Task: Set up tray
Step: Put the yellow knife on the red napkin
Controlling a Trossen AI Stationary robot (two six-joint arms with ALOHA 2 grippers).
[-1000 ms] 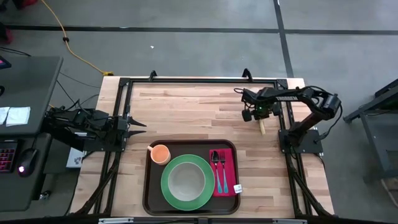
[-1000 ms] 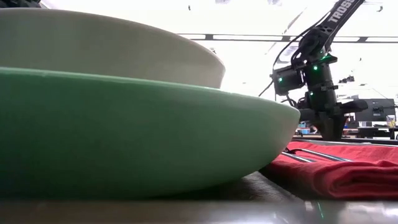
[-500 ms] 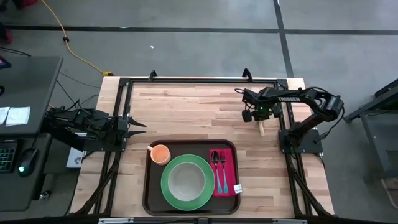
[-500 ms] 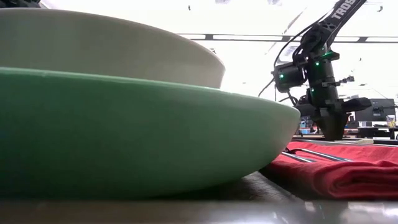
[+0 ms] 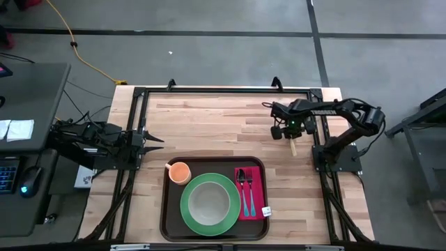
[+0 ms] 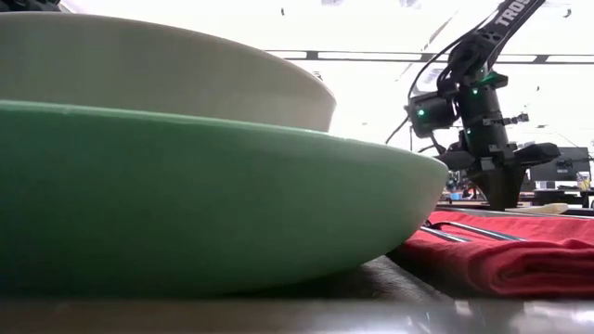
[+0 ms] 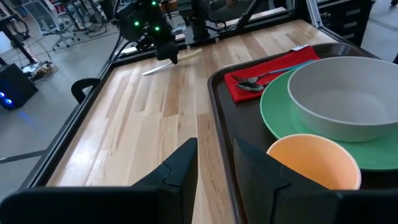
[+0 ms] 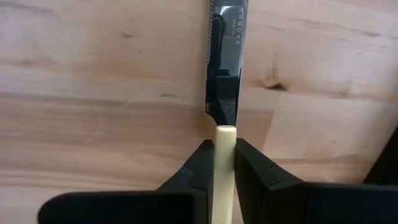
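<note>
My right claw (image 8: 222,163) is clamped on the knife (image 8: 225,74) over the table (image 5: 209,125); my left claw (image 7: 214,163), fingers apart, waits beside the tray (image 5: 167,209) at the near edge.

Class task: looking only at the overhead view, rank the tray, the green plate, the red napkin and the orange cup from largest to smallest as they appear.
1. tray
2. green plate
3. red napkin
4. orange cup

All four sit at the same table level in the overhead view, so nearness to the camera does not blur this order.
</note>
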